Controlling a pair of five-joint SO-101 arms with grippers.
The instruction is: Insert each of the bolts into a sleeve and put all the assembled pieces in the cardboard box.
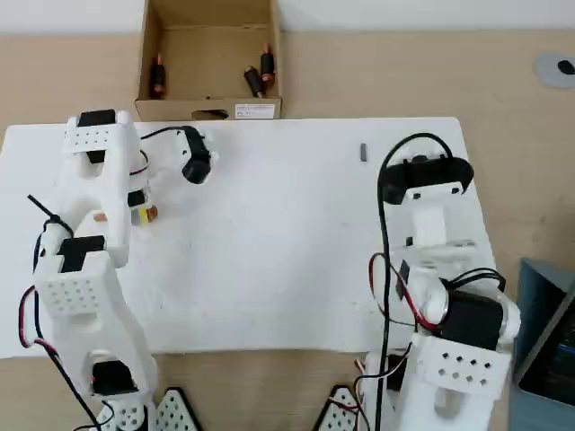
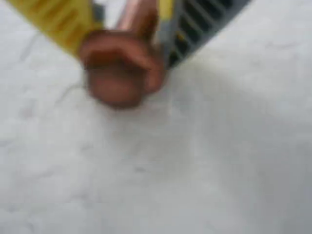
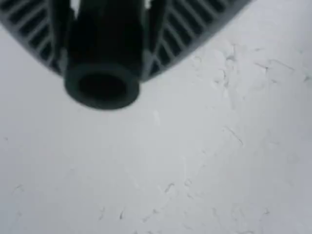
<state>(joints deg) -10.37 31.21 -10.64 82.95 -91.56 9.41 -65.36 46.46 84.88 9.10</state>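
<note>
My left gripper (image 1: 142, 214) hangs over the left part of the white mat, shut on a copper bolt (image 1: 151, 213). In the left wrist view the bolt's hex head (image 2: 122, 68) juts out between a yellow finger and a grey ribbed one, just above the mat. My right gripper (image 3: 105, 29) is shut on a black sleeve (image 3: 102, 85) with its open bore facing out, low over the mat; the high view puts it at the mat's right side (image 1: 411, 242). A small grey piece (image 1: 363, 153) lies on the mat at the back right. The cardboard box (image 1: 212, 109) holds three assembled pieces (image 1: 267, 63).
The white mat (image 1: 287, 269) covers the wooden table between the two arms. A blue-grey bin (image 1: 544, 341) stands at the right edge and a grey disc (image 1: 555, 69) lies at the back right. The box sits just beyond the mat's far edge.
</note>
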